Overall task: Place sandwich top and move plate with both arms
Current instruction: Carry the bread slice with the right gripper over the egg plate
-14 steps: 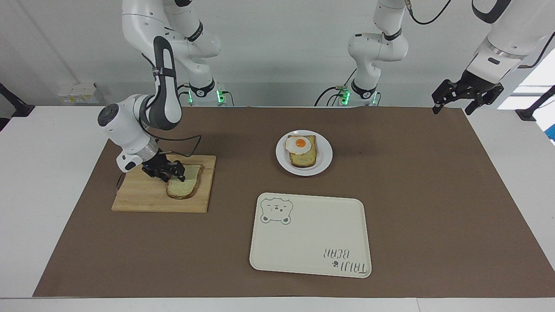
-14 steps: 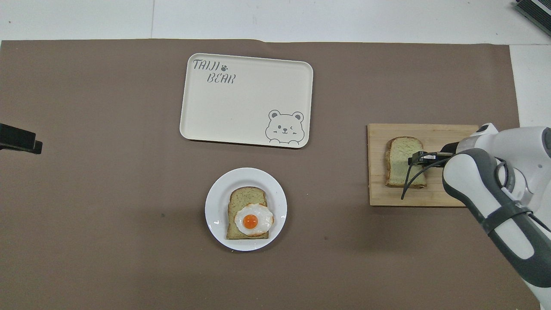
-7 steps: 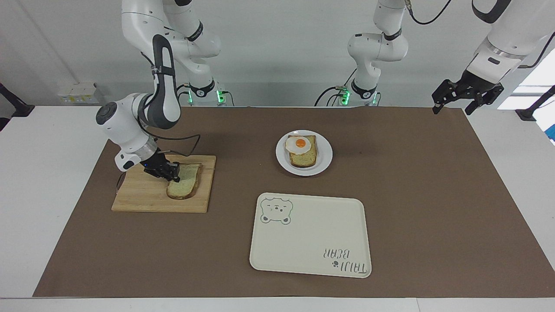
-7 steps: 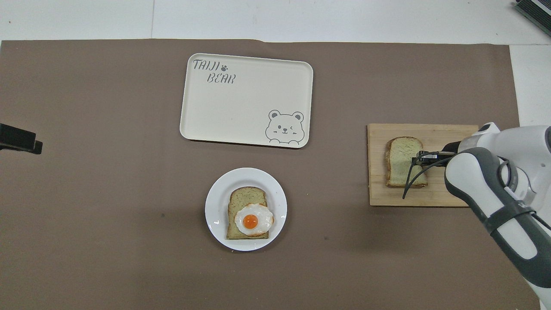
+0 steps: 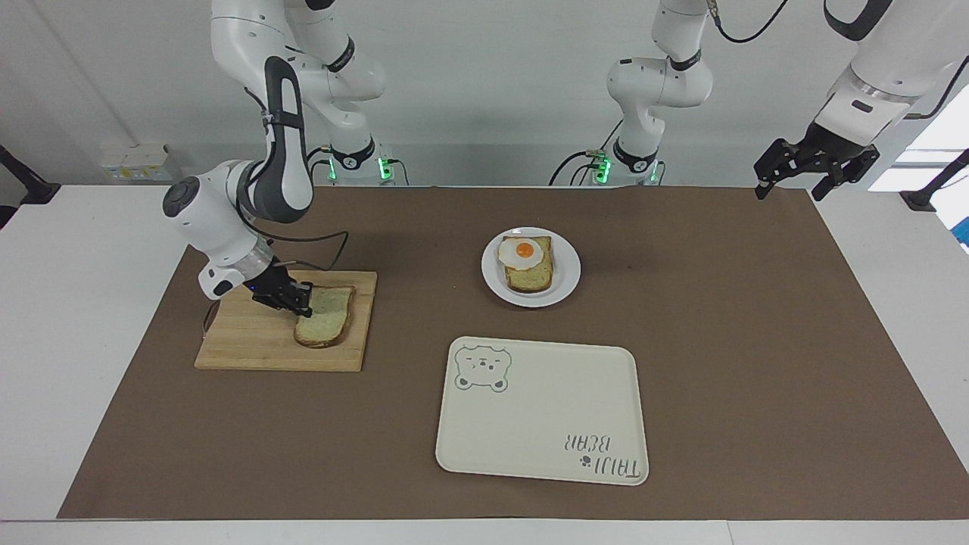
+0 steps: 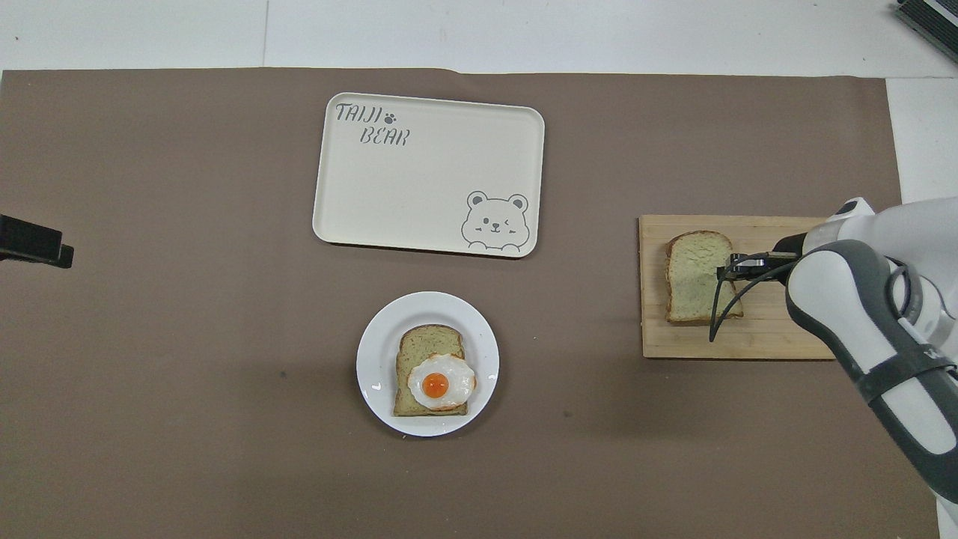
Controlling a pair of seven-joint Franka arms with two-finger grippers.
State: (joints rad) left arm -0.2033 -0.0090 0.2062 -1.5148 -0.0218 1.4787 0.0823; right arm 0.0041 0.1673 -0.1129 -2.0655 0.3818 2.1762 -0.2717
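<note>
The right gripper [image 5: 303, 302] clenches the sandwich top [image 5: 327, 317] by its edge on the cutting board [image 5: 250, 348]; the left gripper [image 5: 814, 168] waits released over the mat's corner; next, likely a lift toward the plate [image 5: 564, 284].

We see a white desk [image 5: 91, 318] covered by a brown mat [image 5: 757, 341]. On the mat lie a wooden cutting board [image 5: 250, 341] toward the right arm's end, a white plate [image 5: 564, 284] near the middle, and a cream bear tray [image 5: 541, 424] farther from the robots than the plate.
</note>
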